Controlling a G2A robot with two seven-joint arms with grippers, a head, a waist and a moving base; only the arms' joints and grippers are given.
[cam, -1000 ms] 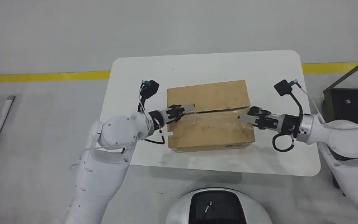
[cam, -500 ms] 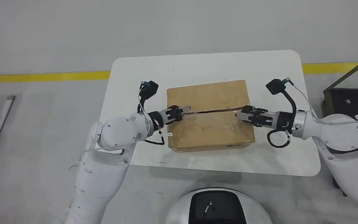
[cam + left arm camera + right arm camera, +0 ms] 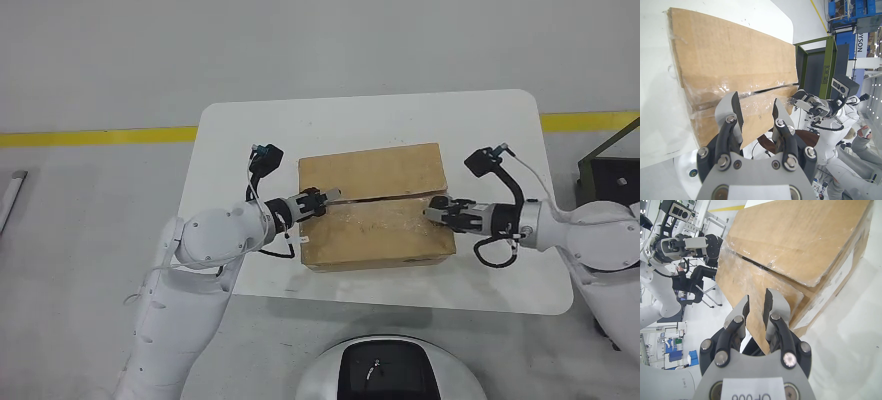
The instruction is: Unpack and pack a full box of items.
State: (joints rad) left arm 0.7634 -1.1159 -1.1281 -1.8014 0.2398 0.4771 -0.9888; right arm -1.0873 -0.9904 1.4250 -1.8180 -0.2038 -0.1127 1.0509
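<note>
A taped cardboard box [image 3: 375, 205] lies shut on the white table [image 3: 300, 130], with a narrow dark slit along its top seam. My left gripper [image 3: 328, 195] is at the box's left end by the seam. In its wrist view the left gripper [image 3: 756, 108] stands about half open, with the near flap's end [image 3: 757, 117] showing between the fingers. My right gripper [image 3: 432, 212] is at the opposite end. Its own view shows the right gripper [image 3: 758, 304] open more narrowly, the flap's corner [image 3: 755, 313] filling the gap between the pads. Clear tape [image 3: 738, 256] wrinkles over the seam.
A green framed cart [image 3: 610, 170] stands just off the table's right edge, beyond my right arm. A yellow floor line [image 3: 90, 137] runs behind the table. Bare table surface lies behind the box and along its front edge.
My right gripper has shifted slightly and dropped a little at the flap's corner while closing. The left gripper and the box have stayed put.
</note>
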